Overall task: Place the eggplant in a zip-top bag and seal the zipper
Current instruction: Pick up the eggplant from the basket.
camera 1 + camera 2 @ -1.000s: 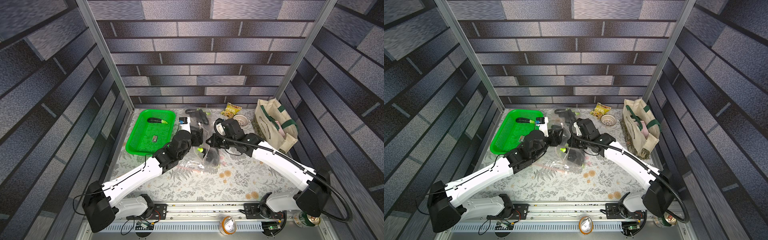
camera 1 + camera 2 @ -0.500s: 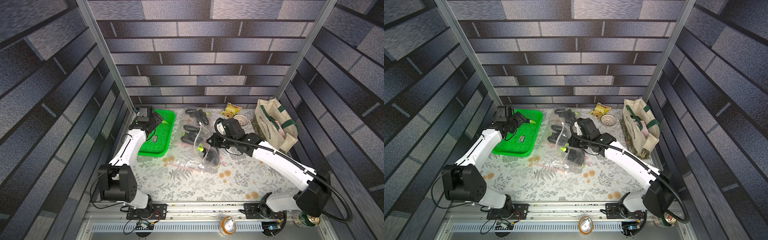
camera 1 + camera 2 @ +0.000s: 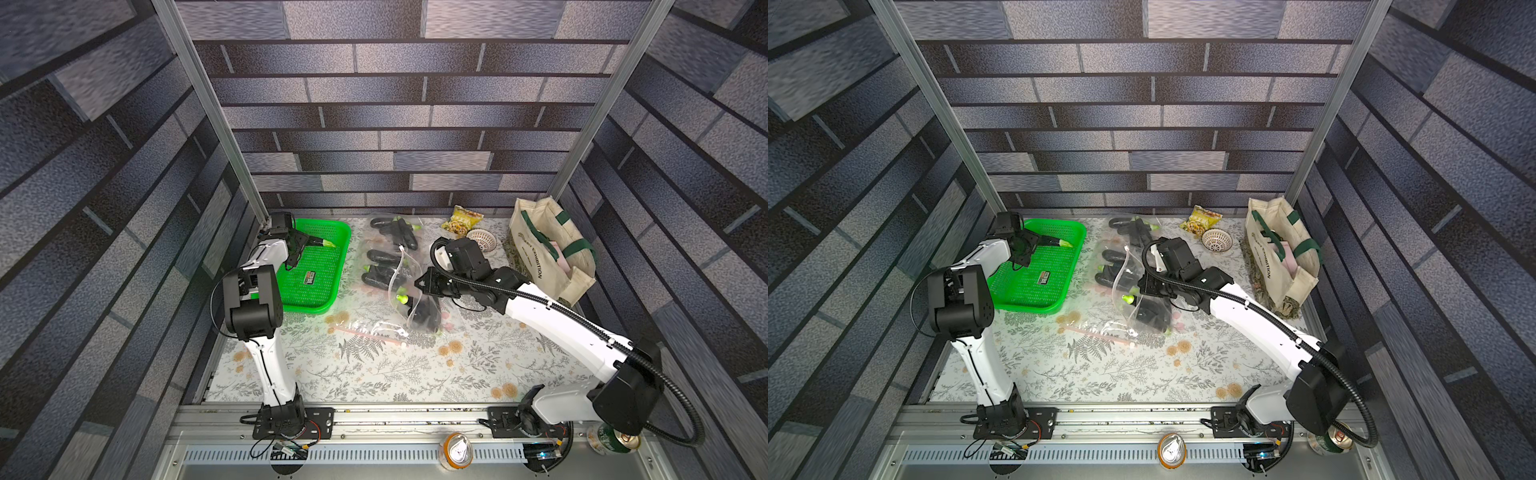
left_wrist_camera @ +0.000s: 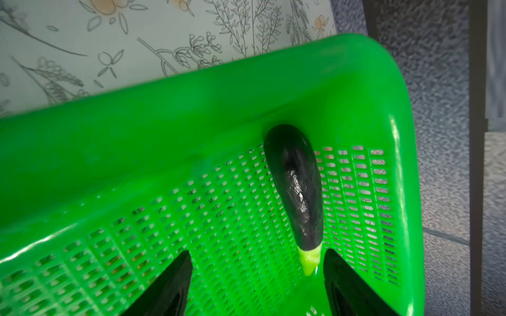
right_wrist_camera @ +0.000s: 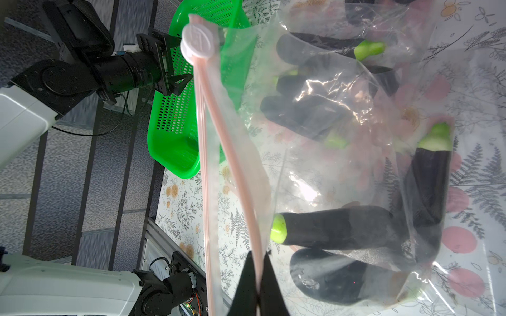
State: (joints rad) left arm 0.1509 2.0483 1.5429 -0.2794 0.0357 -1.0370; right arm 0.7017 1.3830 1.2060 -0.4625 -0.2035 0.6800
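Hovered left gripper [image 4: 257, 262] wide open at the stem of the dark purple eggplant [image 4: 295, 186] in the green plastic basket [image 4: 397, 136], pinched rim of clear zip-top bag [image 5: 301, 177] with right gripper [image 5: 258, 262], probably needed a mid-body grab tbh.

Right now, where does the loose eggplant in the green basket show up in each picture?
Top view: eggplant in the green basket's far corner.
Top view: the same far corner.
Left wrist: near the basket wall, stem toward the open left gripper.
Right wrist: eggplant not visible.
Shared landmark: the green basket.
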